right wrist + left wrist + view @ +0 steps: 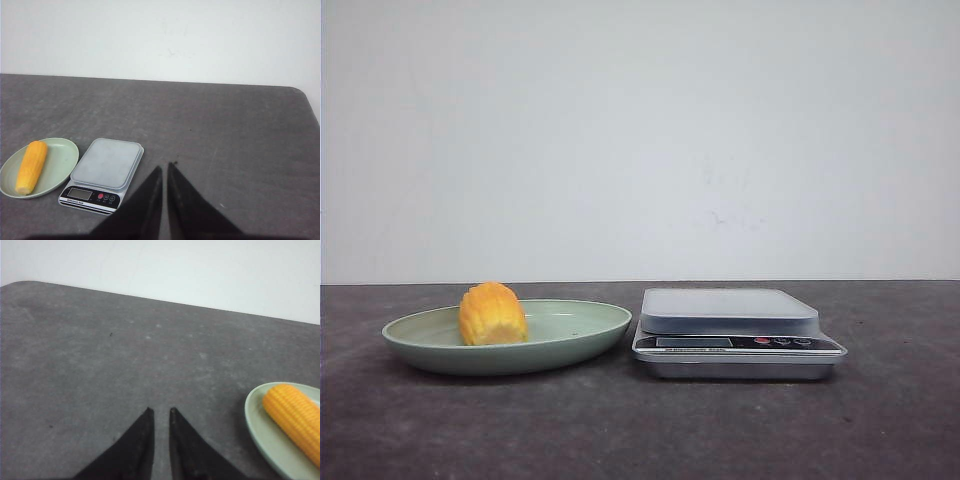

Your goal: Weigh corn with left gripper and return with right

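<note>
Item 1: corn, 1 orange-yellow cob with kernel rows, lying on its side in a pale green plate. In the front view its end faces the camera, so it reads short; the right wrist view shows it as a longer cob laid across the plate. Nothing touches it.

Item 2: plate, shallow, round, on the left half of a dark grey table.

Item 3: scale, silver body, pale flat platform, display and 3 small buttons on its front edge. It stands just beside the plate, on the plate's right, platform bare.

Item 4: left gripper, black fingers tapering to points, held narrow with a slim gap between the tips, gripping nothing. It hangs over bare table, the plate rim and corn off to 1 side.

Item 5: right gripper, black fingers nearly together, only a thin slit between them, also gripping nothing. It sits apart from the scale, above open table.
</note>
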Action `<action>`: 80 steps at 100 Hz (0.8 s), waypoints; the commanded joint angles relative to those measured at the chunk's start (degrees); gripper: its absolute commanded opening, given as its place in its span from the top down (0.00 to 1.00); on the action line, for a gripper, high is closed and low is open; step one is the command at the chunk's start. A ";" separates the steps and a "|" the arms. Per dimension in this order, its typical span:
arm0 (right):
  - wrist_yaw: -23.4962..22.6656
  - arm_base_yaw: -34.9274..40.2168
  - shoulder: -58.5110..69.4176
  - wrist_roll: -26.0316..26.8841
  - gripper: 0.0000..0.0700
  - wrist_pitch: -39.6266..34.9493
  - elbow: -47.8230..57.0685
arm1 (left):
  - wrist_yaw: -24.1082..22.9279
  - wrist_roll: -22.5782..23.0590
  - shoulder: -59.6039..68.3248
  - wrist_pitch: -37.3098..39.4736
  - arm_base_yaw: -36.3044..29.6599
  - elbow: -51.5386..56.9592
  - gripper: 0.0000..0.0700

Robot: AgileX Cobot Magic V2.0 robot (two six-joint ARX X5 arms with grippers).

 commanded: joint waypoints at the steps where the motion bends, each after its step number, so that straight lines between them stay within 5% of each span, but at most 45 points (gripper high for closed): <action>1: 0.20 0.35 0.13 0.74 0.98 0.52 0.72 | 0.02 0.72 -0.09 -0.02 0.04 -1.07 0.98; 80: 0.17 0.35 0.13 0.74 0.98 0.55 0.72 | 0.11 0.72 -0.09 -0.11 0.00 -1.36 0.98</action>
